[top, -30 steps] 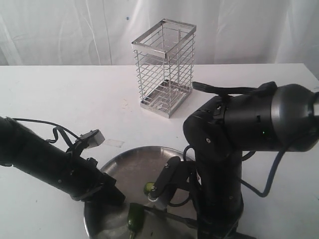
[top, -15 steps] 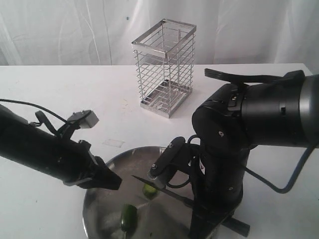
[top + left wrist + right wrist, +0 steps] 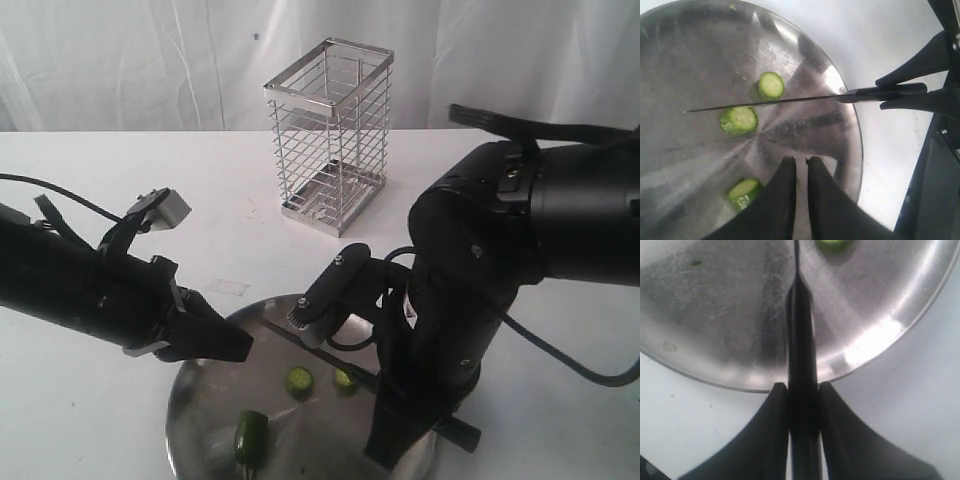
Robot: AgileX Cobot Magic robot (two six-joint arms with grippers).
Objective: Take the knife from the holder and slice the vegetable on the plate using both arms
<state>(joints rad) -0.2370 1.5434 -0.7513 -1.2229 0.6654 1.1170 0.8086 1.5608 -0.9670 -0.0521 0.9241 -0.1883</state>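
Right hand [image 3: 802, 390] clasping knife [image 3: 801, 330] handle, blade between two slices [image 3: 739, 120]

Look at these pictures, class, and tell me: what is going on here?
The right gripper grips the knife by its handle, with the blade reaching out over the plate. Two cut slices lie there, one on either side of the blade. The rest of the chili lies nearer the plate's edge. The left gripper hovers over the plate, all but shut and empty. The holder stands empty behind.

Brushed steel plate [image 3: 205, 395], shiny wire holder [image 3: 330, 135]
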